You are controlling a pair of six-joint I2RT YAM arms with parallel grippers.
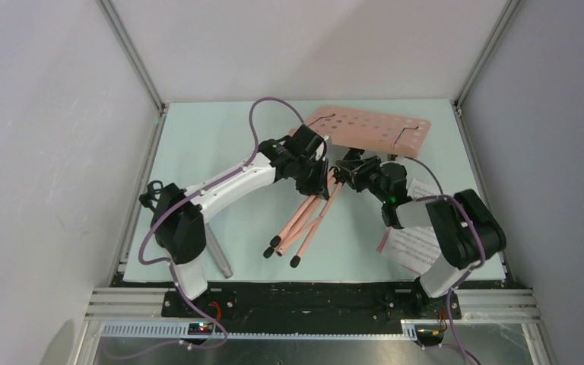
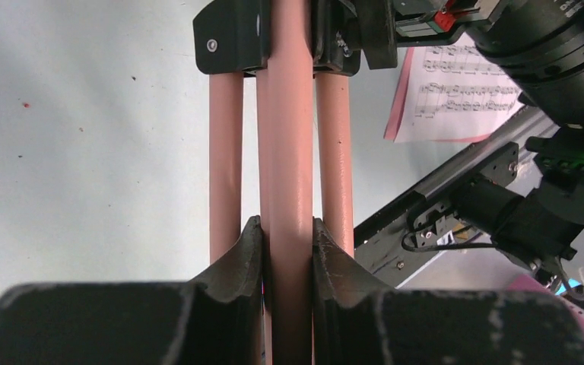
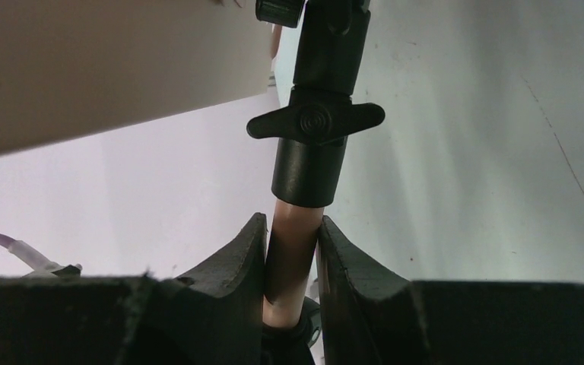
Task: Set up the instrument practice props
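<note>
The salmon-pink music stand (image 1: 315, 209) lies tilted over the table, its perforated desk (image 1: 369, 129) at the back and its folded legs (image 1: 293, 236) pointing toward the front. My left gripper (image 1: 313, 179) is shut on the stand's central tube (image 2: 289, 137), with a leg (image 2: 226, 152) on each side of it. My right gripper (image 1: 347, 172) is shut on the upper shaft (image 3: 293, 228), just below a black collar with a wing knob (image 3: 315, 122). Sheet-music pages (image 1: 417, 242) lie under the right arm. A grey microphone (image 1: 219, 255) lies by the left arm's base.
White enclosure walls stand close on three sides of the pale green table (image 1: 220, 144). The desk's underside (image 3: 106, 61) fills the upper left of the right wrist view. The right arm's black body (image 2: 555, 46) hangs close to the left gripper.
</note>
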